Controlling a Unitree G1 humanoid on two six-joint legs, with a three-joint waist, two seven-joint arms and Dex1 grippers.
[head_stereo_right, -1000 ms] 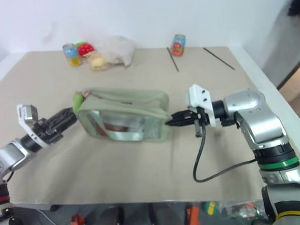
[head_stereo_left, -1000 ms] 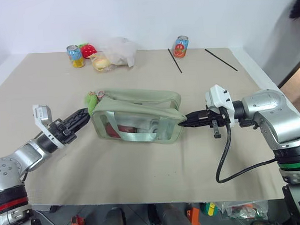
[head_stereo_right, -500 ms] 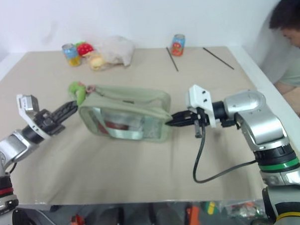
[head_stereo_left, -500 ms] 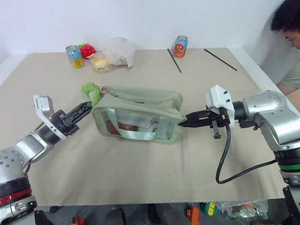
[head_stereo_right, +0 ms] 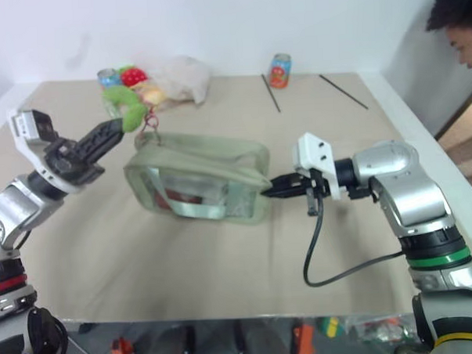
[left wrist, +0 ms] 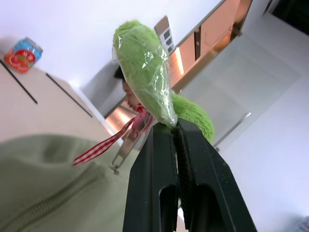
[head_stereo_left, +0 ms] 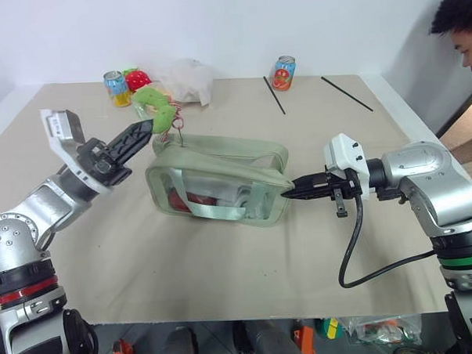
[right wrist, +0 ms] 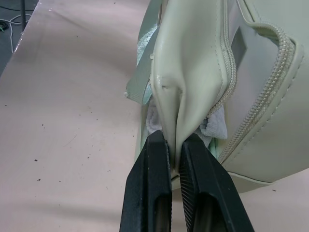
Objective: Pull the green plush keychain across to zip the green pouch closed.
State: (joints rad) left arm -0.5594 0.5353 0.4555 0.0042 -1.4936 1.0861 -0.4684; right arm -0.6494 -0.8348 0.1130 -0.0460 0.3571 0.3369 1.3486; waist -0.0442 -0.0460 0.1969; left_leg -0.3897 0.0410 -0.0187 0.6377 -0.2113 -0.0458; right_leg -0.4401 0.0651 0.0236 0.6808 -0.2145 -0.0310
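The green pouch [head_stereo_left: 220, 178] lies in the middle of the table, its clear front panel facing me with red items behind it. My left gripper [head_stereo_left: 149, 127] is shut on the green plush keychain [head_stereo_left: 156, 102], lifted above the pouch's left end; a red-checked ribbon and metal pull hang from it to the zipper. In the left wrist view the fuzzy keychain [left wrist: 145, 72] sits pinched between the fingers. My right gripper [head_stereo_left: 293, 192] is shut on the pouch's right end, where the fabric fold [right wrist: 190, 87] is clamped.
At the table's back left stand a can [head_stereo_left: 120, 88], a red strawberry toy [head_stereo_left: 138, 78] and a white plastic bag [head_stereo_left: 186, 79]. Another can [head_stereo_left: 285, 73] and two black sticks [head_stereo_left: 275, 94] lie at the back right. A person [head_stereo_left: 460, 26] is at the far right.
My left gripper has closed on the keychain and risen up and to the right with it, pulling the ribbon taut. The right gripper kept still on the pouch's end.
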